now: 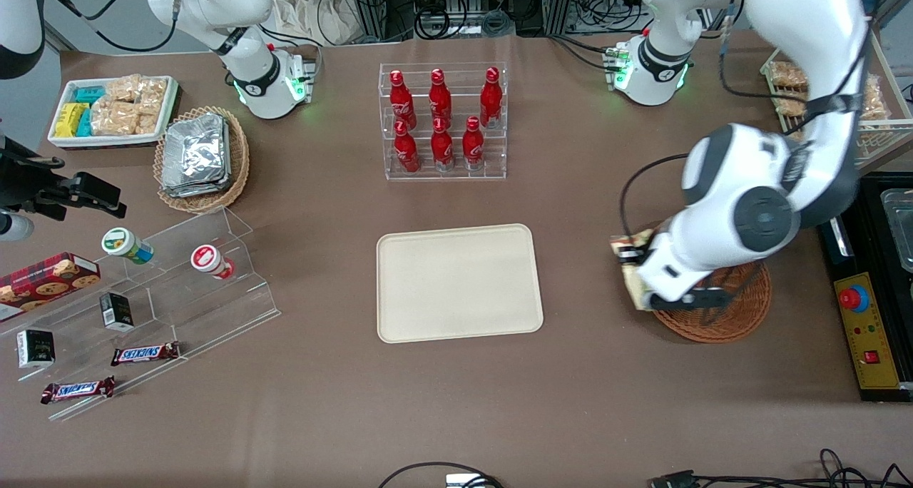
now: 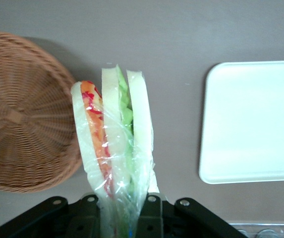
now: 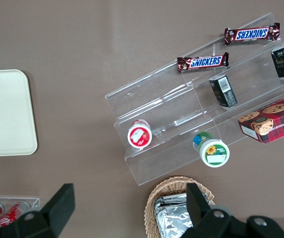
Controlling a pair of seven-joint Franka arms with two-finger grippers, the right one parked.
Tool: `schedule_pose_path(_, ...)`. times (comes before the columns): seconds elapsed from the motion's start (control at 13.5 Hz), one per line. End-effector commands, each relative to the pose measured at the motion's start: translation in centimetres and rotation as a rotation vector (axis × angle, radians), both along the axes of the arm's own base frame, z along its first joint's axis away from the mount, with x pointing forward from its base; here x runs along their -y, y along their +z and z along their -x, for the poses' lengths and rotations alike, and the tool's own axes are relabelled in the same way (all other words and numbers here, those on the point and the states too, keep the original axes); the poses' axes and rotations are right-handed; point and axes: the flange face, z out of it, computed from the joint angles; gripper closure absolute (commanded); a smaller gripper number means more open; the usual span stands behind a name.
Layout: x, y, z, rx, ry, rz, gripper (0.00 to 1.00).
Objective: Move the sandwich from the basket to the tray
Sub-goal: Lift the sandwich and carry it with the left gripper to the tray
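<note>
Sandwich [image 2: 114,144] in gripper [image 2: 119,210] above table [image 1: 585,374].

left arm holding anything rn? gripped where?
Yes. The end effector is shut on the sandwich, pinching one end of the clear-wrapped wedge. It is out of the basket, between it and the tray.

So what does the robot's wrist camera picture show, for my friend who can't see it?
The tool is shut on a clear-wrapped sandwich, holding it up over the brown table. The sandwich shows pale bread with orange and green filling. The empty reddish-brown wicker basket lies to one side of it and the empty cream tray to the other.
</note>
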Motion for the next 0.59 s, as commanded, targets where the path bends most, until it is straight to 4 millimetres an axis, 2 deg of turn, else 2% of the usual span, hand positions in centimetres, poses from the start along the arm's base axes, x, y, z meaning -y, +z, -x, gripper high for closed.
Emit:
schedule_pose_path(0.0,4.7,-2.2,-1.3,-0.020,-0.023,0.016,0.94)
schedule_pose_path(0.22,10.0,-5.1,-0.6,-0.043,-0.047,0.028,0.94)
schedule_pose_path(0.3,11.4,-6.5,-0.3,-0.054,-0.033,0.024,0.93)
schedule_pose_path(0.44,15.3,-9.6,1.3,-0.051,-0.061,0.014,0.91)
schedule_pose_path(0.52,16.0,-11.4,1.7,-0.067,-0.060,0.009,0.91)
